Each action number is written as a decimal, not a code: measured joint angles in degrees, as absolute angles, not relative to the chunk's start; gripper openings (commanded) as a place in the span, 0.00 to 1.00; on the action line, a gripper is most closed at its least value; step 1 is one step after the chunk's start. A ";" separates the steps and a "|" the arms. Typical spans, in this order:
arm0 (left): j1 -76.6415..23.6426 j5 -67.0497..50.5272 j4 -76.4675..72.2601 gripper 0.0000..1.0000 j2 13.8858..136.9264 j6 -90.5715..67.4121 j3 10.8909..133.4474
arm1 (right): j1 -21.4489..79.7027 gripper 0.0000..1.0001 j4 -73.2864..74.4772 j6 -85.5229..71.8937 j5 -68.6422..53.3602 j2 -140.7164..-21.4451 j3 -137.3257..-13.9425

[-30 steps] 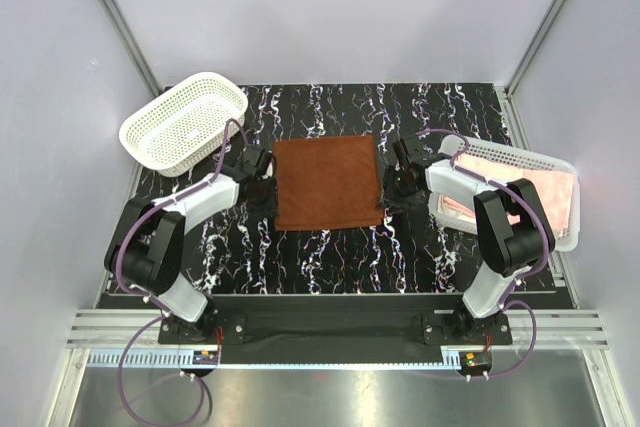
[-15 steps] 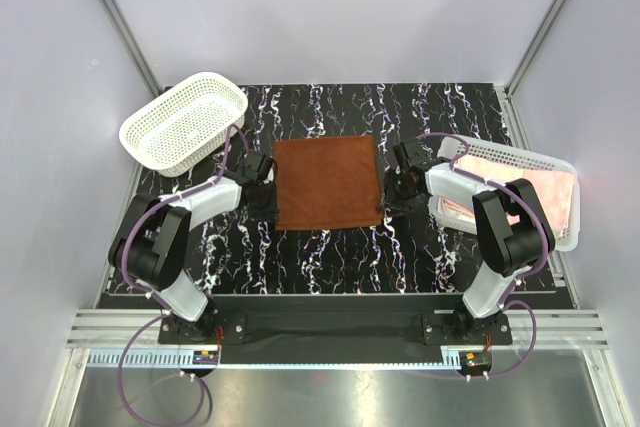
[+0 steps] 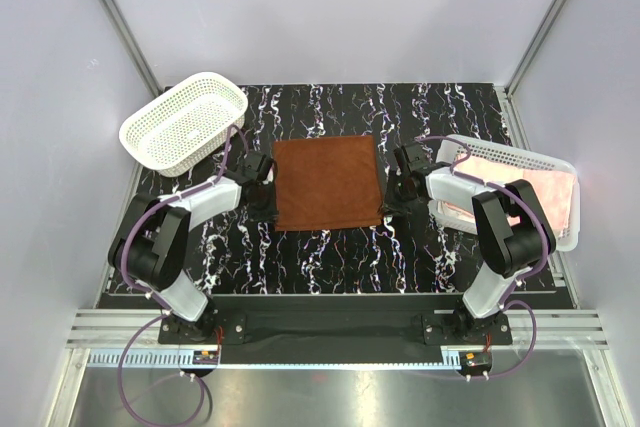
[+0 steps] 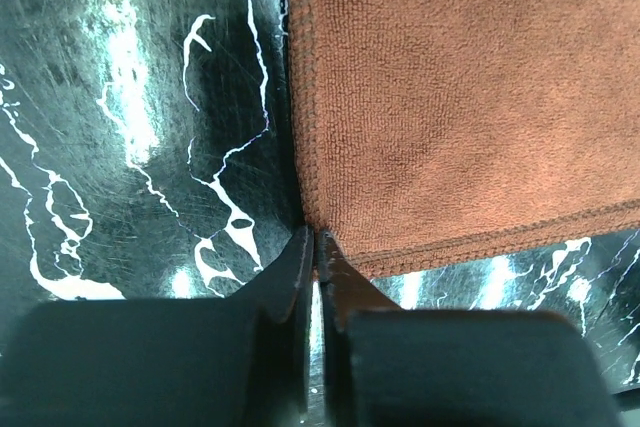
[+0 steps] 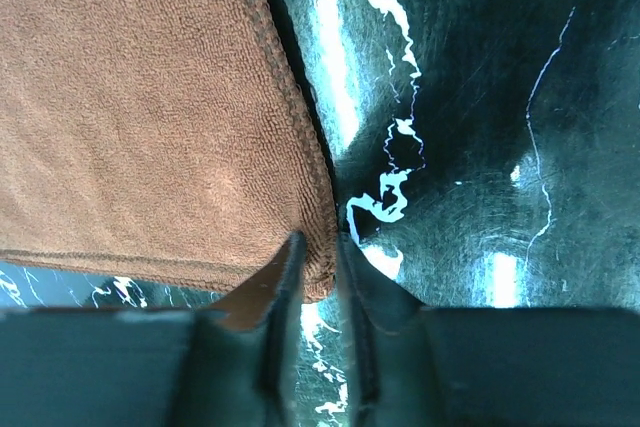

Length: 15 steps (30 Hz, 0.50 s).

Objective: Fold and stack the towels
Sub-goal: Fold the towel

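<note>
Rust towel [image 3: 328,182] flat, unfolded mid-table; left gripper [image 4: 316,247] pinched on near-left corner, right gripper [image 5: 315,252] closing around near-right corner; pink towel [image 3: 520,187] in right basket [image 3: 566,239]; nothing folded or stacked.

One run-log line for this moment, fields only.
stage: corner grasp | rust-brown towel: flat on table | left gripper: shut at near-left corner | right gripper: pinching near-right corner | fold: not begun

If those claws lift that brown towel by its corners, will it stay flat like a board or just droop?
Probably droop: the rust-brown towel looks like thin, soft terry lying limp on the table. It likely weighs little. Its fuzzy weave should resist slipping from the left claw and right claw.
</note>
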<state>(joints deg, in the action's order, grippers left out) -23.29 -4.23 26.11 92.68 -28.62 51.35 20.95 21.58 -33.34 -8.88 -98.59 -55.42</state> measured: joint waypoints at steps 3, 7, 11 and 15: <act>-23.29 -4.25 26.28 0.00 92.42 -28.53 51.35 | 20.95 0.11 21.21 -33.56 -8.88 -98.59 -55.13; -23.29 -4.25 26.76 0.00 92.29 -28.53 51.42 | 20.95 0.04 21.23 -33.71 -8.82 -98.59 -55.09; -23.29 -4.25 27.79 0.00 92.29 -28.51 52.34 | 20.95 0.12 21.63 -33.71 -8.58 -98.41 -55.13; -23.31 -4.25 28.91 0.00 92.09 -28.47 54.04 | 20.95 0.24 23.31 -33.30 -8.49 -98.15 -56.03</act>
